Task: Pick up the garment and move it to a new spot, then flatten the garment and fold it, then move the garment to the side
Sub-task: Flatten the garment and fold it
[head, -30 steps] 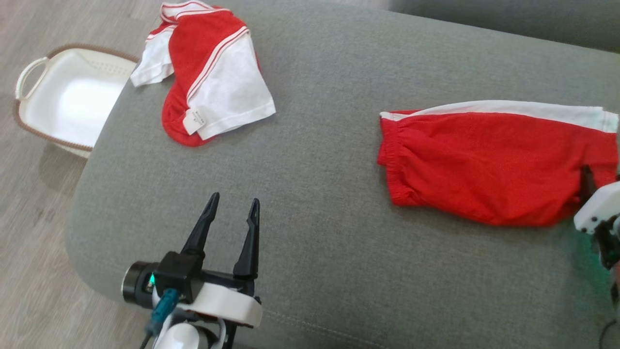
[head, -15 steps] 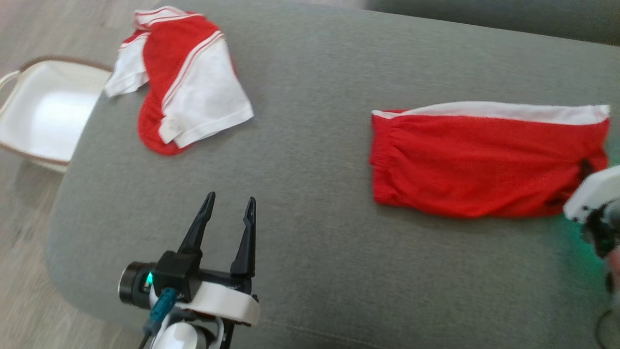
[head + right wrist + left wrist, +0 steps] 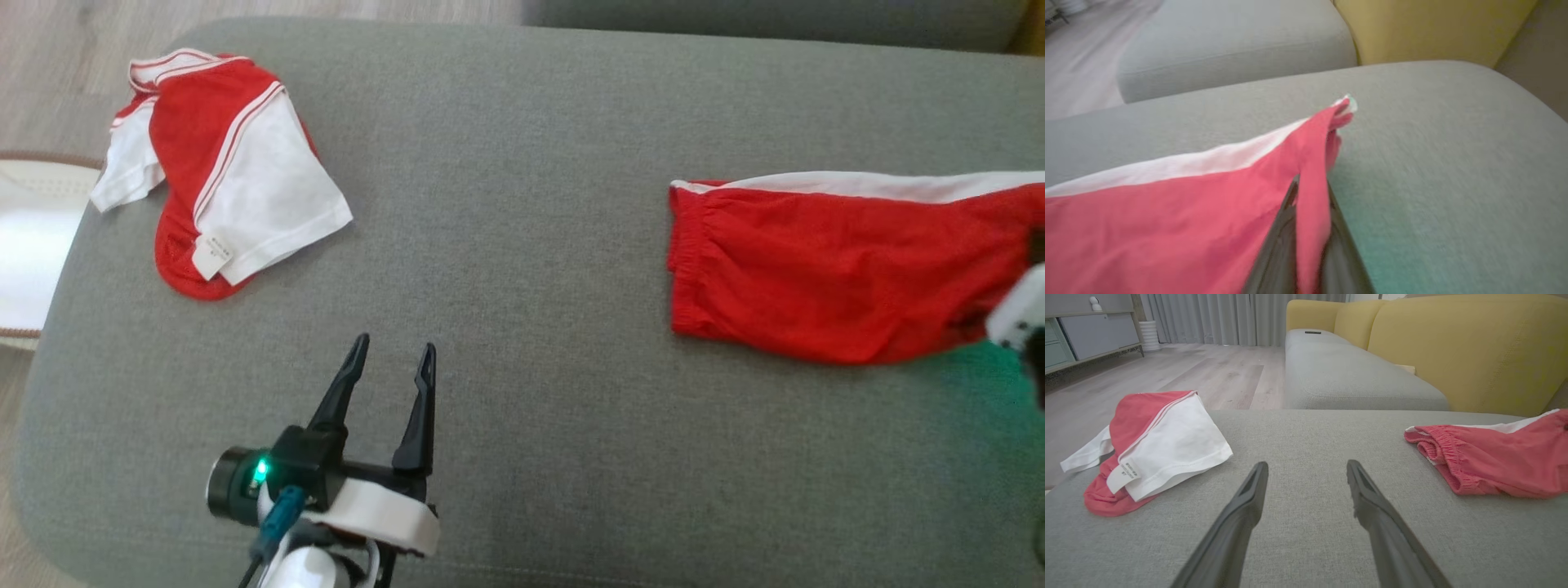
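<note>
While my right gripper [image 3: 1309,196] pinches the red shorts [image 3: 833,269] on the grey cushion [image 3: 522,204], my left gripper [image 3: 395,346] stands open, empty; wooden floor [image 3: 1208,371], yellow sofa [image 3: 1474,347] beyond.

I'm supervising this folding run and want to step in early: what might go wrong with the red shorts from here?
1. The right gripper pinches just a narrow strip at one corner of the red shorts; a pull may slip it free or bunch the fold.
2. The left gripper hangs open, apart from the shorts, so the waistband end may drag and crease.
</note>
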Motion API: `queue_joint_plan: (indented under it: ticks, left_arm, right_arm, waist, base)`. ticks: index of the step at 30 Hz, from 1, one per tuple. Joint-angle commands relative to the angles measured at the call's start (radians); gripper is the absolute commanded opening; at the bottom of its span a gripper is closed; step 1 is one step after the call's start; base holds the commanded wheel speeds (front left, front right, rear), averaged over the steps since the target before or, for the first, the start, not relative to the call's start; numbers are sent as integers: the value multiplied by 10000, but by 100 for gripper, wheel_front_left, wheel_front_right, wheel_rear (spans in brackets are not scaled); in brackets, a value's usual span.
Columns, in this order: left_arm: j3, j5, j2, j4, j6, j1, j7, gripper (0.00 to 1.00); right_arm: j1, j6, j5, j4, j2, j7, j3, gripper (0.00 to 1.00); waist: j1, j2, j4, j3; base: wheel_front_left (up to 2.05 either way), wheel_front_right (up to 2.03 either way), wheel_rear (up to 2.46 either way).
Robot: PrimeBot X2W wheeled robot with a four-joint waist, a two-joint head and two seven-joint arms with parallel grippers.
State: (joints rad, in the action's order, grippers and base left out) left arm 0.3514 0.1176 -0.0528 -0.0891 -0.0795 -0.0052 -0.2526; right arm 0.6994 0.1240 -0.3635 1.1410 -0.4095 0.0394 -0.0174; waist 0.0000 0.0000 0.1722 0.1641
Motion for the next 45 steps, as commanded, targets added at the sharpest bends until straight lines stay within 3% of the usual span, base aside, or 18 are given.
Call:
queue_joint_plan:
  ticks: [1, 16, 24, 25, 26, 27, 31, 34, 45]
  left_arm:
    - [-261, 2, 25, 246, -13, -361, -91, 100]
    - [-269, 110, 26, 145, -158, 129, -91, 100]
    - [-200, 200, 26, 163, -171, 133, -91, 100]
    - [-189, 219, 26, 162, -179, 120, -91, 100]
    - [-170, 248, 26, 162, -187, 107, -91, 100]
    - [-147, 270, 26, 160, -191, 96, -91, 100]
    - [-92, 322, 26, 144, -227, 110, -91, 100]
    - [-165, 315, 26, 127, -268, 232, -91, 100]
    - [-785, 363, 26, 223, -380, 784, -91, 100]
  right_arm:
    - [333, 67, 56, -419, 77, 178, -286, 0]
    - [-462, 67, -1175, -3526, 1918, -555, -2443, 0]
    - [-1159, 67, -1351, -4137, 2631, -977, -3245, 0]
    - [-1239, 67, -1328, -4190, 2729, -920, -3404, 7]
    - [-1341, 67, -1356, -4241, 2815, -882, -3574, 37]
    - [-1438, 67, -1413, -4270, 2880, -852, -3683, 100]
    - [-1777, 67, -1868, -4822, 2947, -312, -3992, 100]
    - [-2055, 67, -2071, -5288, 2644, 122, -3985, 100]
    - [-3492, 67, -1594, -6516, 1820, 1690, -2779, 100]
  waist:
    - [0, 0, -48, -103]
    - [0, 0, 361, -1151]
    - [0, 0, 739, -1131]
    - [0, 0, 780, -1116]
    - [0, 0, 829, -1102]
    - [0, 0, 869, -1093]
    - [0, 0, 938, -1147]
    - [0, 0, 852, -1294]
    - [0, 0, -116, -1982]
  base:
    - [0, 0, 0]
    - [0, 0, 0]
    - [0, 0, 0]
    - [0, 0, 0]
    - [0, 0, 0]
    - [0, 0, 0]
    - [0, 0, 0]
    - [0, 0, 0]
    - [0, 0, 0]
